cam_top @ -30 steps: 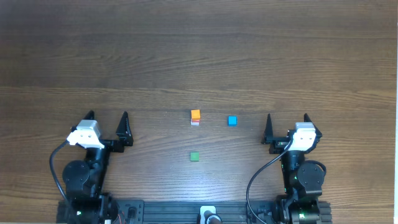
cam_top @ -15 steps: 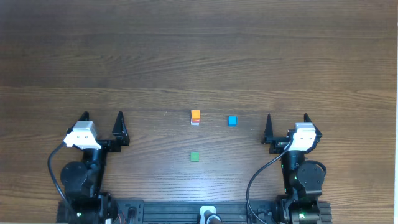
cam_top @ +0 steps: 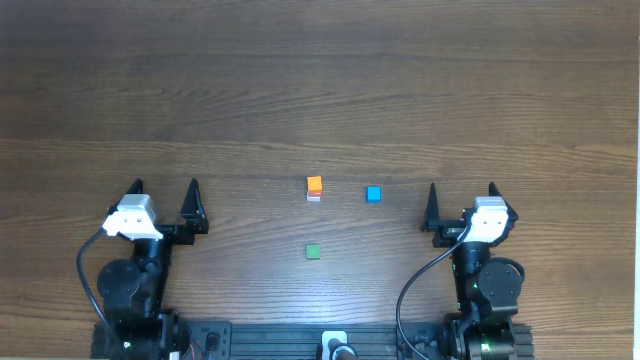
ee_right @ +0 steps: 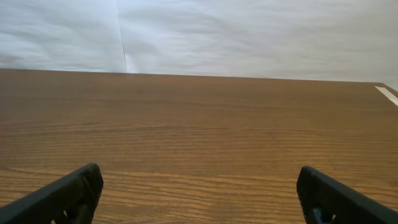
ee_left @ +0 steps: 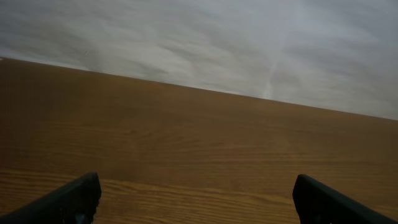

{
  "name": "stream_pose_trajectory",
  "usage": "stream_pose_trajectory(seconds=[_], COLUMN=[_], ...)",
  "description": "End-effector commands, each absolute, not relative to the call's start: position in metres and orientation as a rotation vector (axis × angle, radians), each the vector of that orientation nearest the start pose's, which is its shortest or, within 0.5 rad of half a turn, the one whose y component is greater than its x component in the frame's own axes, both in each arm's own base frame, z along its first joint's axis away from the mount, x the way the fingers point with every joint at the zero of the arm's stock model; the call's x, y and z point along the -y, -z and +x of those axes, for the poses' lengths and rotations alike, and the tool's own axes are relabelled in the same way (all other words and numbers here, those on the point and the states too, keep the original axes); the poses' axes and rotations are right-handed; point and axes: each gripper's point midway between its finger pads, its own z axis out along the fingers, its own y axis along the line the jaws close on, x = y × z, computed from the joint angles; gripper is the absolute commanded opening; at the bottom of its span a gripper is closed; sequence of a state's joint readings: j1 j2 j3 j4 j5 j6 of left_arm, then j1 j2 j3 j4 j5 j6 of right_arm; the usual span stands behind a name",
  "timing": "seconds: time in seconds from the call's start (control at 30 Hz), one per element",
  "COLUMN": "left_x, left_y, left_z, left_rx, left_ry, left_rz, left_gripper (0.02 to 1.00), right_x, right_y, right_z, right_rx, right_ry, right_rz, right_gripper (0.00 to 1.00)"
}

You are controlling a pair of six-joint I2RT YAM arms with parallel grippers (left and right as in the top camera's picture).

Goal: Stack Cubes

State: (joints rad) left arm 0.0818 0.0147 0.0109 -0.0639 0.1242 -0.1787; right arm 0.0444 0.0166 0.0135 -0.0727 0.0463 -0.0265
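Orange cube (cam_top: 314, 183) atop pale cube (cam_top: 314, 198), mid desk (cam_top: 320, 80), between spread left gripper (cam_top: 165, 186) and spread right gripper (cam_top: 461, 188); blue cube (cam_top: 373, 194) nearer right gripper; green cube (cam_top: 313, 252) nearer arms' edge; all square to desk edges.

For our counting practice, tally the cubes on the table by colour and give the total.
orange cube: 1
pale cube, under the orange one: 1
blue cube: 1
green cube: 1
Total: 4
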Motion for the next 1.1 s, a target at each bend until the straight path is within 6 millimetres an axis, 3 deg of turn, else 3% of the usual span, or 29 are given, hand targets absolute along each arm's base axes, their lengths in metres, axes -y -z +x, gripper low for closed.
stream_pose_trajectory(seconds=[0.03,0.13,0.23,0.37,0.57,0.7,0.97,1.1], left_x=[0.002,0.002,0.002,0.002,0.002,0.002,0.002,0.002], left_y=[-0.160,-0.160,-0.160,-0.160,-0.160,-0.160,-0.160,-0.160], left_z=[0.246,0.246,0.246,0.246,0.246,0.246,0.246,0.246], left_rx=[-1.632,-1.631,-1.631,-1.632,-1.632,-1.631,-1.632,-1.631], left_ry=[0.171,0.171,0.171,0.171,0.171,0.171,0.171,0.171], left_rz=[-0.100,-0.100,-0.100,-0.100,-0.100,-0.100,-0.100,-0.100], left_gripper=[0.998,0.991,0.998,0.998,0.998,0.998,0.998,0.998], right_x=[-0.002,0.001,0.000,-0.011,-0.016,-0.019,-0.036,-0.059], right_y=[-0.158,-0.166,-0.169,-0.181,-0.223,-0.235,-0.233,-0.223], right_z=[0.247,0.247,0.247,0.241,0.244,0.245,0.234,0.230], right_rx=[-1.642,-1.608,-1.615,-1.720,-1.894,-2.042,-2.355,-2.503], right_ry=[0.026,0.047,-0.047,-0.126,-0.225,-0.250,-0.323,-0.400], right_rz=[-0.022,-0.013,0.077,0.061,0.167,0.196,0.204,0.139], right_gripper=[0.993,0.993,0.993,0.993,0.993,0.991,0.991,0.991])
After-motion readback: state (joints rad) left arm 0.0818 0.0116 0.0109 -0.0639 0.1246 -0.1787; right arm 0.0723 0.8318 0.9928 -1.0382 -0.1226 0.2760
